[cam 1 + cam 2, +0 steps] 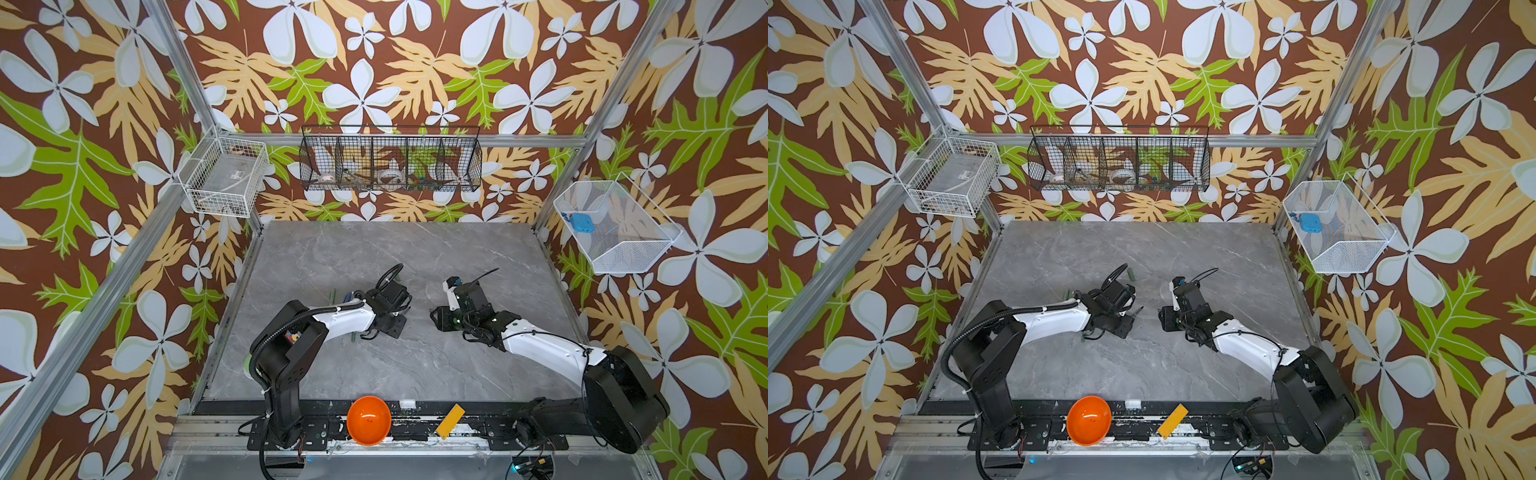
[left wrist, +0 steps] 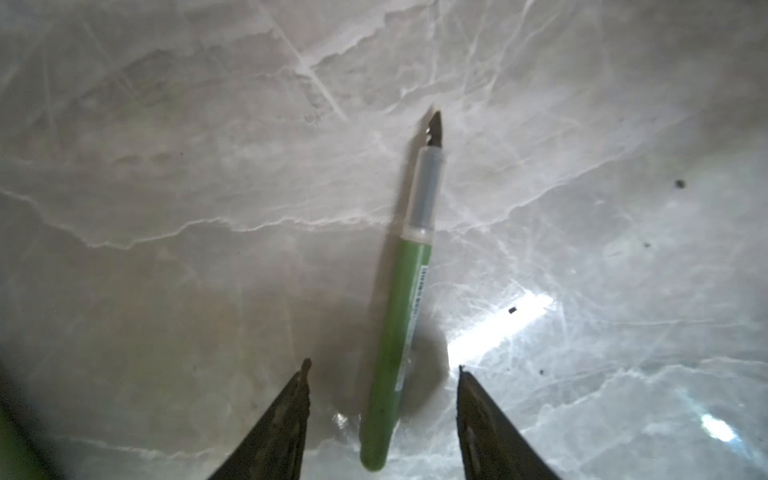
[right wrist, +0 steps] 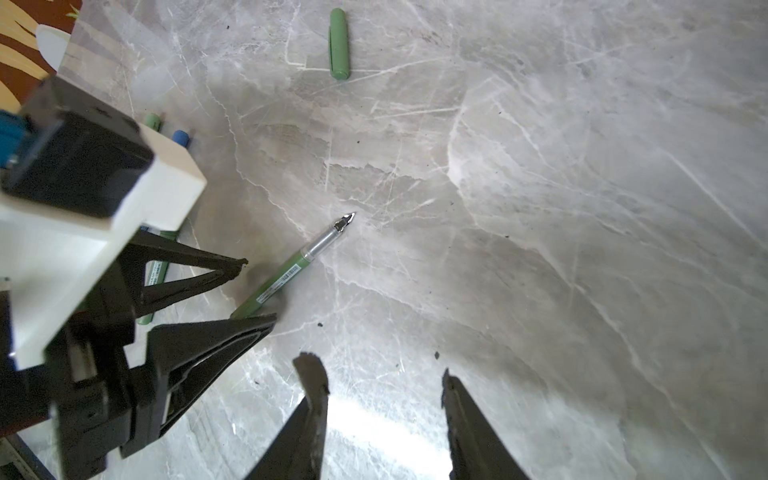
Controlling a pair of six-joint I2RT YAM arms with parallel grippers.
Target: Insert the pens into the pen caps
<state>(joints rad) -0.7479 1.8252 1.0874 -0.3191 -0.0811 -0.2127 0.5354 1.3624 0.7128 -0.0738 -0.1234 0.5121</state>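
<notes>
Starting at the front rail, we find 1 glossy orange bowl [image 1: 368, 419], round and smooth, with 1 flat yellow block [image 1: 450, 420] near it. Beyond them lies the table [image 1: 374, 249], a polished grey slab with pale marble veins.

The left gripper [image 2: 383, 365] is released. Its 2 dark wedge-shaped fingers [image 2: 286, 411] stand apart on either side of 1 dark green pen [image 2: 399, 316], clear of it on both sides. This pen lies flat on the slab. Its barrel is a slim matte green cylinder with a printed label strip, followed by a clear grey grip section and a pointed metal nib. The rounded tail lies between the fingers, and the nib points away from them.

The right gripper [image 3: 378, 365] is likewise released, its jaws spread above bare slab, grasping nothing.

Beneath the left gripper, 1 second green pen [image 3: 154, 272] lies partly hidden. Past that arm's wrist, 1 pale green end [image 3: 151, 120] and 1 blue end [image 3: 181, 137] show; we cannot tell whether they belong to pens or caps. Farther out, 1 green pen cap [image 3: 339, 43], a short stubby tube with a clip, lies alone, well apart from the pens.

On the back wall hangs 1 black wire basket [image 1: 390, 160], divided into compartments.
</notes>
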